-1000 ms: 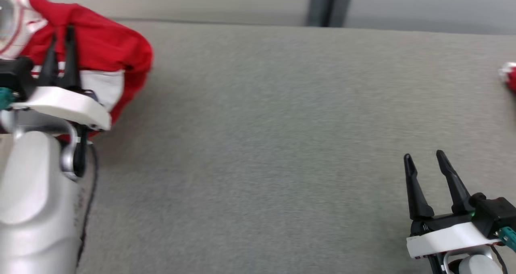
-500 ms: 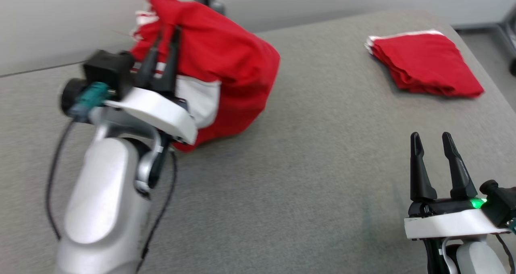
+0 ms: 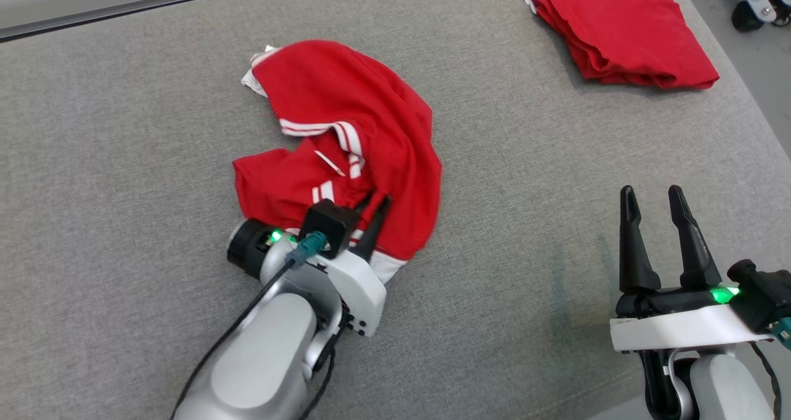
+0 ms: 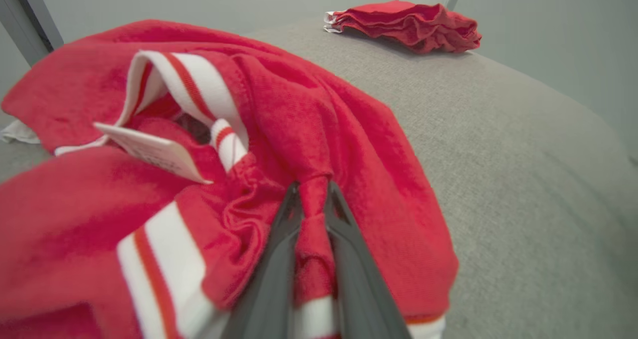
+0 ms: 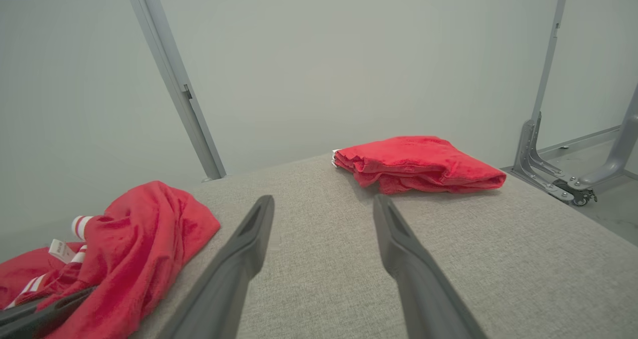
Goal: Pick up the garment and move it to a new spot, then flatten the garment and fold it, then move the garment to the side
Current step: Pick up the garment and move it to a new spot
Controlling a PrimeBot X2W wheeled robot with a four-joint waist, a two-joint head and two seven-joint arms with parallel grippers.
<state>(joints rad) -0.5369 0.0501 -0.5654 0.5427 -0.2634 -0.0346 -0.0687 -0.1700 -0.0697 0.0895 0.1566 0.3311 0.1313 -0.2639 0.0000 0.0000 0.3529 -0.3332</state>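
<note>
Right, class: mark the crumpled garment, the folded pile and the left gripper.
crumpled garment (image 3: 377, 99), head view, on its broad red panel.
folded pile (image 3: 618, 31), head view, on its top layer.
left gripper (image 4: 312, 192), left wrist view, midway between its fingertips.

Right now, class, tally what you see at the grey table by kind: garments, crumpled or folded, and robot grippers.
Crumpled red-and-white garment: 1
Folded red bundle: 1
Grippers: 2, the left gripper shut on the crumpled one and the right gripper open
Total: 4
</note>
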